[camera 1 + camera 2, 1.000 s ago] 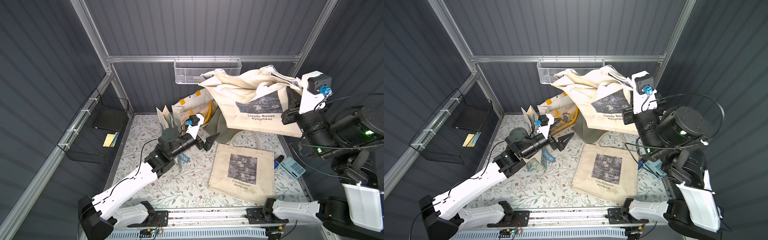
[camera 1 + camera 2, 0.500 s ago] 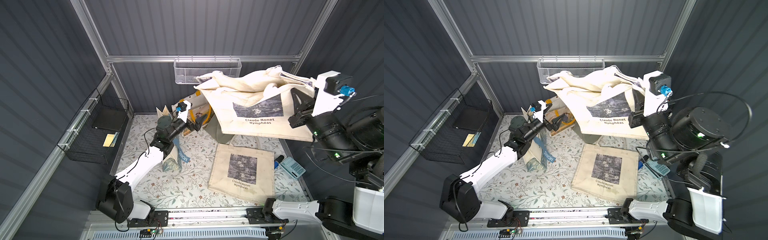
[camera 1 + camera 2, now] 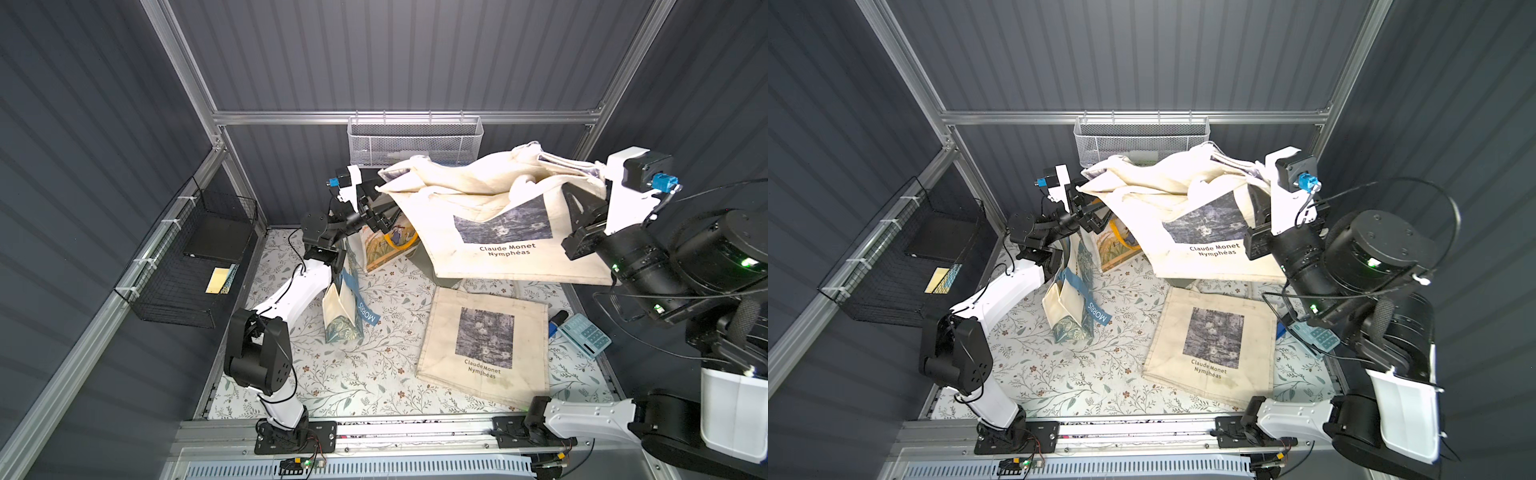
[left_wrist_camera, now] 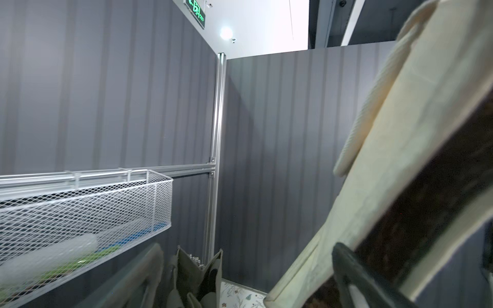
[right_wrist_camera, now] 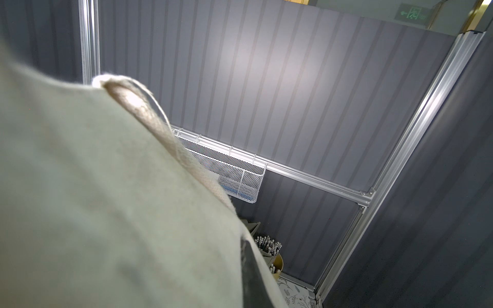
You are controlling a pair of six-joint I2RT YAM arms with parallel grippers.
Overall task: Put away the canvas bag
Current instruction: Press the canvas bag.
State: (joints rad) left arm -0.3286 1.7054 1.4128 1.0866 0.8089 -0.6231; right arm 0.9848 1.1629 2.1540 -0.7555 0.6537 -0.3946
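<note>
Two canvas bags printed "Claude Monet Nymphéas" are showing in both top views. The raised canvas bag [image 3: 498,216] is hanging in the air above the back edge of the floral mat [image 3: 374,374], spreading from the middle toward the back right corner. Its crumpled top is reaching up beside the mesh basket [image 3: 415,141] on the back wall. The right gripper [image 3: 577,199] is clamping the bag's upper right part, jaws closed on the cloth; in the right wrist view cream fabric is filling the lower left of the picture. The left gripper [image 3: 380,205] is standing with its jaws spread wide at the bag's left corner, and whether it is touching the cloth I cannot tell. In the left wrist view two dark fingers are showing, the right one in front of the bag. The second canvas bag [image 3: 482,345] is lying flat near the mat's front right corner. A Morris tote [image 3: 343,307] is standing upright toward the left edge, and a calculator [image 3: 584,334] is lying at the right edge.
</note>
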